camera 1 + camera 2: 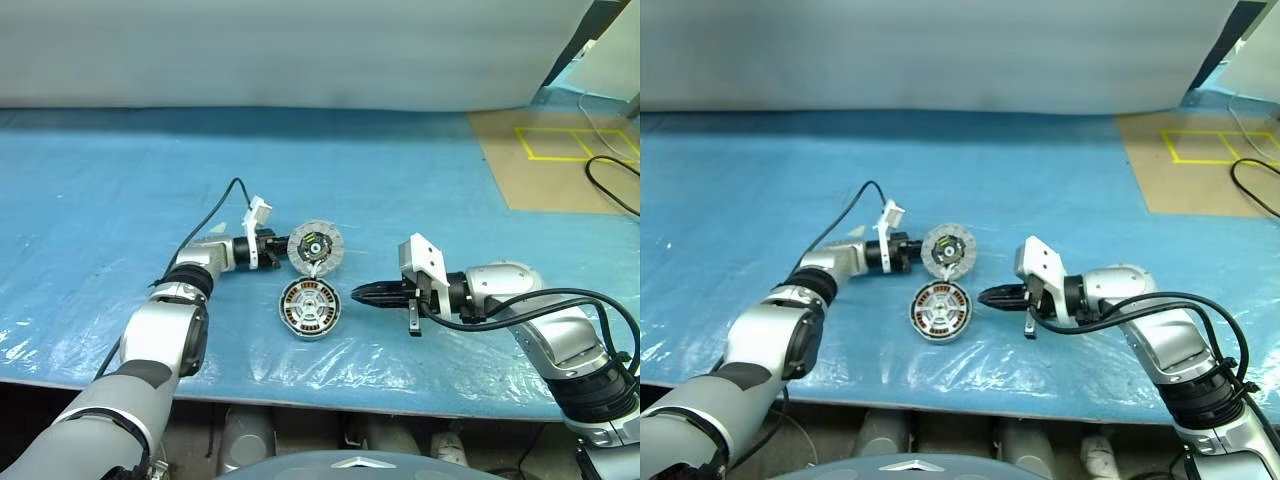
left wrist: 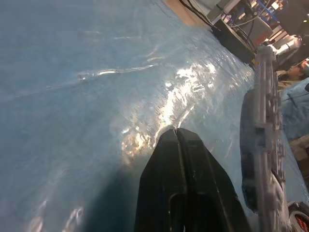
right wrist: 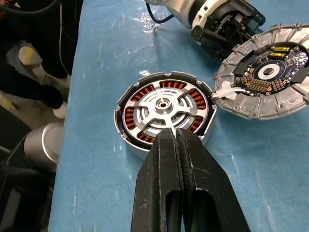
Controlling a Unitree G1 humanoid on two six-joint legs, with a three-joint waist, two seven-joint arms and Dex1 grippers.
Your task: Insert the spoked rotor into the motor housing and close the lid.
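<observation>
- Spoked rotor (image 3: pixel 164 110) sits in the motor housing (image 1: pixel 310 307); lid (image 1: pixel 316 246) open, far side.
- Left gripper (image 1: pixel 281 249) and right gripper (image 1: pixel 357 293) clenched, empty.
- The left, seemingly touching the lid, could shove it askew.

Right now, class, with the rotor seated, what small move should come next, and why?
Probably the left end effector, shut beside the open lid, should nudge it over the motor housing: the spoked rotor already sits inside the windings, so only closing remains.
</observation>
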